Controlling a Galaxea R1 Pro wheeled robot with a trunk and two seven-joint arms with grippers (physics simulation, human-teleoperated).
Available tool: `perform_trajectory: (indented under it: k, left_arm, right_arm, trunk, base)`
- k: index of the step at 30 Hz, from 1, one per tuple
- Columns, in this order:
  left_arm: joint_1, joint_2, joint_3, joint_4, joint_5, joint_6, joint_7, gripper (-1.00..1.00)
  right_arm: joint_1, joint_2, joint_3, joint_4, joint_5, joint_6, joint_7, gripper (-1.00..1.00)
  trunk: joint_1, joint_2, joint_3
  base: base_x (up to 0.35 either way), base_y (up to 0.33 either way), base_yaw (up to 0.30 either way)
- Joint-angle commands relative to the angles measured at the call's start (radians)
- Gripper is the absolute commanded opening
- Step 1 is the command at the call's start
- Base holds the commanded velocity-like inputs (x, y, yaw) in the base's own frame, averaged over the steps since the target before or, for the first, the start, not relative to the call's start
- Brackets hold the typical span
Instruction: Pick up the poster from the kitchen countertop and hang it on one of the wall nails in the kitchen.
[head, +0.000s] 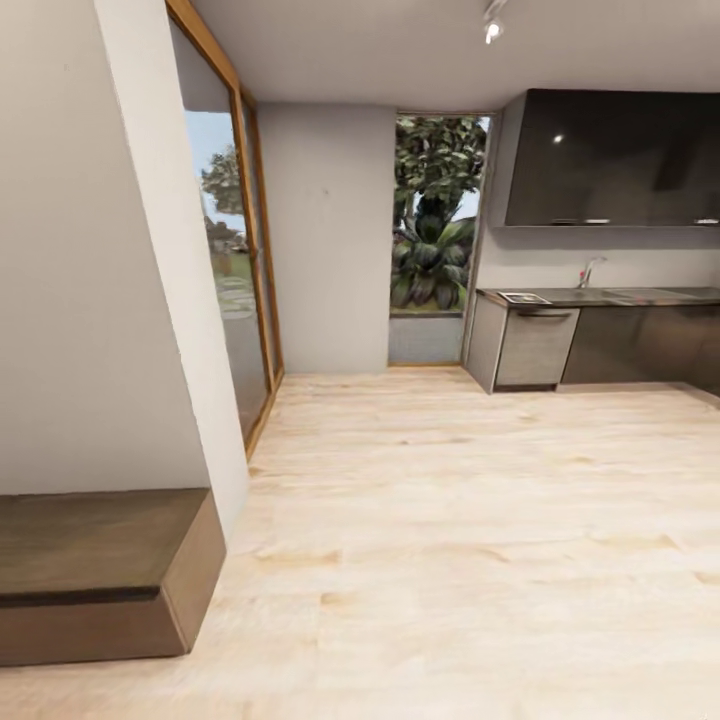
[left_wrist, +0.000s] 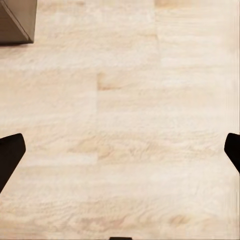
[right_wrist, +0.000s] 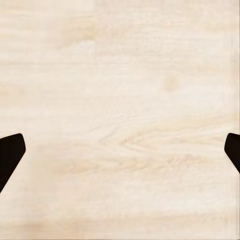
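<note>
- The poster (head: 524, 298) lies flat on the kitchen countertop (head: 640, 296), far ahead to my right, so nearer my right arm.
- My left gripper (left_wrist: 120, 150) and right gripper (right_wrist: 120, 150) are spread wide, empty, over the wooden floor (head: 470, 520).

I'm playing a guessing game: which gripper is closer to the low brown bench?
Left. The left gripper hangs near the bench corner; the right gripper hangs over wooden floor farther off.

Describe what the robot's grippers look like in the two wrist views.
Little of them shows. The left gripper appears as two plain black fingertips at opposite picture edges, wedge-shaped with slanted edges. The right gripper looks the same: two matte black fingertips. No cables, markings or other colours are visible. Pale wood floor lies behind both.
</note>
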Motion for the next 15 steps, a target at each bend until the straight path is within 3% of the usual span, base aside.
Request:
perform_trajectory:
  k: [1,6,15]
  left_arm:
    - [0.001,0.0,0.001,-0.002,0.0,-0.001,0.0,1.0]
    - [0.001,-0.001,0.001,-0.002,0.0,0.0,0.0,1.0]
    - [0.001,-0.002,0.0,-0.003,0.0,0.003,0.003,1.0]
  right_arm:
    - [-0.001,0.0,0.0,0.001,0.001,-0.003,0.0,1.0]
    - [-0.001,0.0,0.0,0.001,0.001,-0.003,0.0,1.0]
    - [-0.001,0.0,0.0,0.001,0.001,-0.003,0.0,1.0]
  trunk:
    - [0.001,0.0,-0.001]
    - [0.001,0.0,-0.001]
    - [0.001,0.0,-0.001]
  base:
    - [0.314,-0.153,-0.276]
    - [0.272,-0.143,-0.29]
    - [0.065,-0.022,-0.287]
